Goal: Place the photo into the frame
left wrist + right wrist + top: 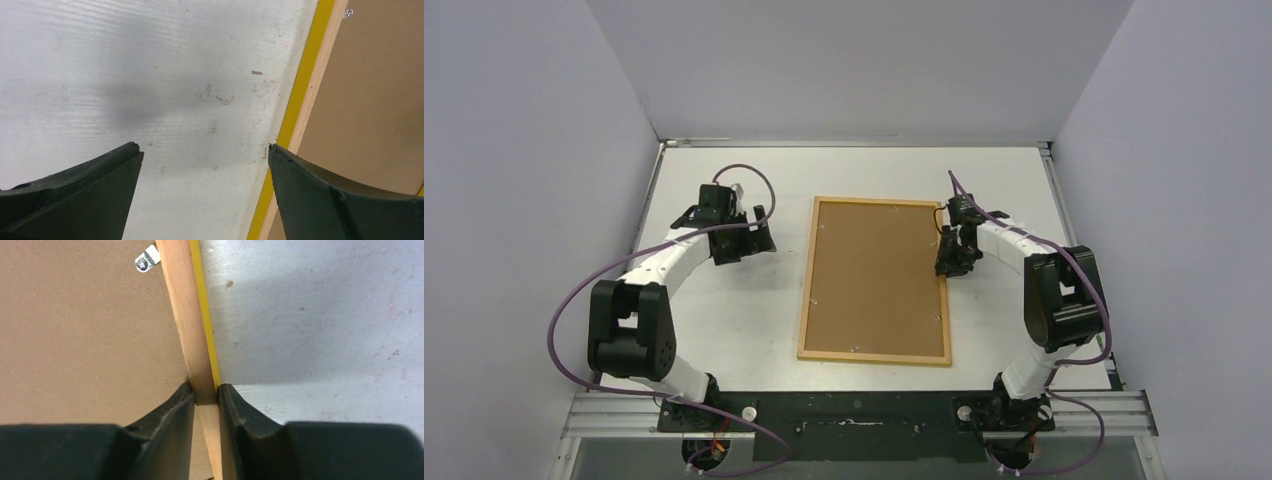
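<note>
The frame point(807, 280) lies face down in the middle of the table, its light-wood back up and a yellow edge showing. A plain brown backing board point(876, 275) fills it. My right gripper point(946, 262) is shut on the frame's right rail point(187, 305), one finger on the inner side and one on the outer side, as the right wrist view of the gripper point(205, 390) shows. My left gripper point(759, 232) hangs open just left of the frame's left rail point(300, 85); in the left wrist view the gripper point(204, 146) has bare table between its fingers. The photo is out of view.
Small metal clips point(146, 260) sit along the inside of the frame's back. The white table point(724, 320) is walled in by grey panels at the left, back and right. Both arm bases stand on a rail at the near edge.
</note>
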`<action>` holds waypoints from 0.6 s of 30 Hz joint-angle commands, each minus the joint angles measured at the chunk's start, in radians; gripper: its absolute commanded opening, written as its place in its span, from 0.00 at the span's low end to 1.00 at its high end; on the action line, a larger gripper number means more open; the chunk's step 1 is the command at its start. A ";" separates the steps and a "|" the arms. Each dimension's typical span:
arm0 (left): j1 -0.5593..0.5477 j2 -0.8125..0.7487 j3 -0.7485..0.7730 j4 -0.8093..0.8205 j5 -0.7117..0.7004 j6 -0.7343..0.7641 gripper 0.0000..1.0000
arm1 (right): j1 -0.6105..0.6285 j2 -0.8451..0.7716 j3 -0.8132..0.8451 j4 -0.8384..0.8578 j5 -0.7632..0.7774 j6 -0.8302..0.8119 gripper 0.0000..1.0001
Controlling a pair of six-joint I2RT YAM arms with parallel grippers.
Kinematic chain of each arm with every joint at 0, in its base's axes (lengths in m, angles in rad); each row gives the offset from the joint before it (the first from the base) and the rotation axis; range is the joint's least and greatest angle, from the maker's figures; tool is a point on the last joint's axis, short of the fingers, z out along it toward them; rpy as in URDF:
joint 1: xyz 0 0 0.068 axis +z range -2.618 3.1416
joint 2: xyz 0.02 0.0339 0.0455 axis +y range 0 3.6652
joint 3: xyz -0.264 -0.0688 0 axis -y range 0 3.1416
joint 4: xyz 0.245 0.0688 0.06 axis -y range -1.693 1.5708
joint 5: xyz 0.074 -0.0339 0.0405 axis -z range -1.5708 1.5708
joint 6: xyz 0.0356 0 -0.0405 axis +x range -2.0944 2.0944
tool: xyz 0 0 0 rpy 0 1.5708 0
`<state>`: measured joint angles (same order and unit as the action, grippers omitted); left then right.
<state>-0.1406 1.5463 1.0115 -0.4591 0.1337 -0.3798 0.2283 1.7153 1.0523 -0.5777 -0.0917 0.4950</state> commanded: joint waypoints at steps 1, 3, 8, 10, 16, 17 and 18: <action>0.079 -0.038 -0.003 0.019 0.051 -0.060 0.97 | -0.022 0.000 0.000 0.059 0.041 0.031 0.15; 0.158 0.026 0.022 -0.019 0.250 -0.052 0.97 | -0.025 -0.022 -0.013 0.069 0.041 0.064 0.12; 0.182 0.011 -0.026 0.050 0.271 -0.084 0.97 | -0.027 -0.088 -0.061 0.119 0.040 0.216 0.04; 0.181 -0.005 -0.028 0.058 0.250 -0.087 0.97 | -0.029 -0.123 -0.084 0.138 0.068 0.293 0.00; 0.159 0.011 -0.019 0.040 0.271 -0.094 0.97 | -0.029 -0.179 -0.123 0.167 0.175 0.478 0.00; 0.152 0.011 -0.021 0.039 0.270 -0.097 0.97 | -0.028 -0.183 -0.127 0.163 0.188 0.501 0.00; 0.149 0.010 -0.023 0.039 0.268 -0.102 0.97 | -0.028 -0.189 -0.132 0.159 0.198 0.524 0.00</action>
<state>0.0303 1.5845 0.9813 -0.4526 0.3710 -0.4648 0.2150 1.5997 0.9173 -0.4946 -0.0025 0.8185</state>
